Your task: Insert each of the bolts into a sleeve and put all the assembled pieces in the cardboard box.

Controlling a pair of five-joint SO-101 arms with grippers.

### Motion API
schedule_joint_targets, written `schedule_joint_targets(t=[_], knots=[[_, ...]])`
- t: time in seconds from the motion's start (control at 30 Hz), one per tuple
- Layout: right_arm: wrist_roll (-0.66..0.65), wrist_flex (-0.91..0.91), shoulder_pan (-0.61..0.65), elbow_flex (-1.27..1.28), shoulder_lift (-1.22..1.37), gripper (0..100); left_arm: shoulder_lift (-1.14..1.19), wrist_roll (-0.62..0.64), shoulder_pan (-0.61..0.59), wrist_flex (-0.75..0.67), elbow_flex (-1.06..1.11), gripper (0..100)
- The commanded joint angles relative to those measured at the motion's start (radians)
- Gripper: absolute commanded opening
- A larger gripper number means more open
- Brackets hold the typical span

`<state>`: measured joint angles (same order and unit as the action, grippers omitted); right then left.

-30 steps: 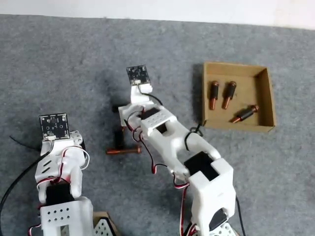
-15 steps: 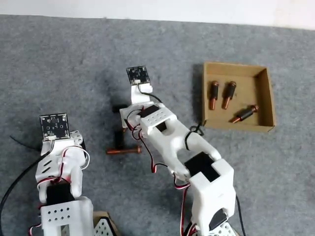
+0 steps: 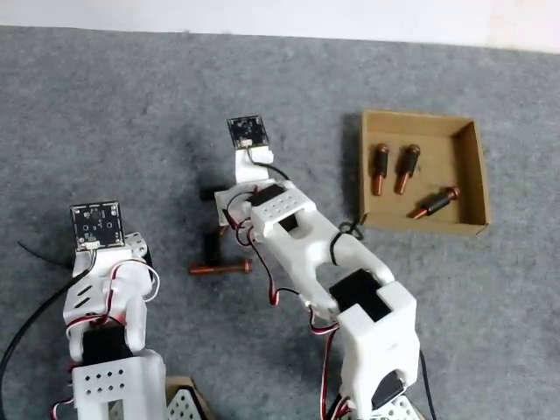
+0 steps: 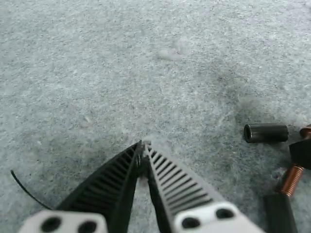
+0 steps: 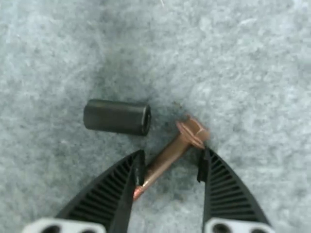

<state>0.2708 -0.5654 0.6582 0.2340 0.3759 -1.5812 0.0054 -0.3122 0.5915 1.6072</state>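
The bolt [image 5: 167, 158] lies slantwise inside the open right hand [image 5: 171, 164].

Your left arm [image 3: 114, 293] and right arm [image 3: 306, 249]: white printed shells, black servos, red-white-black wires [image 3: 269, 289]. Black square board [image 3: 96, 225] on each wrist. Both left gripper [image 4: 144, 145] and right gripper [image 5: 170, 165]: black ribbed fingers [image 5: 116, 194], white bases, screw holes.

The table [image 3: 131, 105] wears grey, fuzzy, felt-like cloth, rough and matt. The bolt [image 5: 170, 155] just beside the sleeve [image 5: 116, 117] is coppery metal with a soft shine; the sleeve is smooth matt black. The cardboard box [image 3: 420, 226] is plain matt brown. The fingers [image 5: 112, 194] are ribbed black plastic, the arm shells [image 3: 376, 332] smooth white plastic.
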Motion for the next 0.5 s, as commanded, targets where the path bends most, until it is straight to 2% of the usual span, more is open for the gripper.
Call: schedule_joint_targets(t=[0.0, 0.2, 0.47], knots=[[-0.126, -0.139, 0.005, -0.094, -0.004, 16.9, -0.013, -0.005, -0.002, -0.021, -0.005, 1], [-0.459, -0.2, 0.008, -0.214, -0.004, 16.9, -0.013, -0.005, -0.002, -0.021, -0.005, 1], [-0.786, -0.197, 0.007, -0.231, -0.001, 16.9, -0.013, -0.006, 0.016, -0.021, -0.004, 1]])
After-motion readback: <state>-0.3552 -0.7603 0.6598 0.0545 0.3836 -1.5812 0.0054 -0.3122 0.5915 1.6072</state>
